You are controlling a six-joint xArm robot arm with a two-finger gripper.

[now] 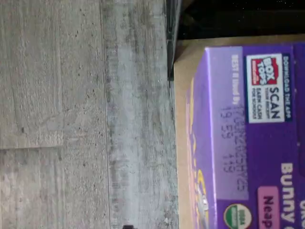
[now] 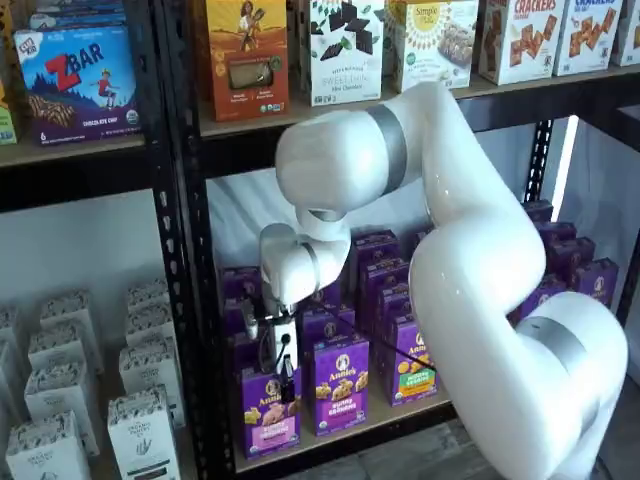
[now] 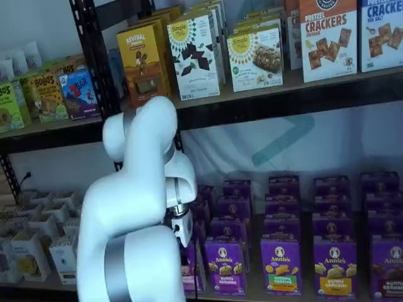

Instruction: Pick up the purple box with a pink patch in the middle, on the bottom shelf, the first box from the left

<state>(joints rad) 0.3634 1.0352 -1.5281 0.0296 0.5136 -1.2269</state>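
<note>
My gripper (image 2: 287, 385) in front of purple box (image 2: 270, 410); finger spread unclear. Risk: off-center descent tips box off bottom shelf (image 2: 400, 412) edge.

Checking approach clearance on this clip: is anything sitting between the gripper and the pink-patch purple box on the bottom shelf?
Nothing visible does. In a shelf view the gripper is directly in front of the purple box, the leftmost front carton on the bottom shelf. The neighbouring Annie's carton stands beside it, not in the path.
</note>
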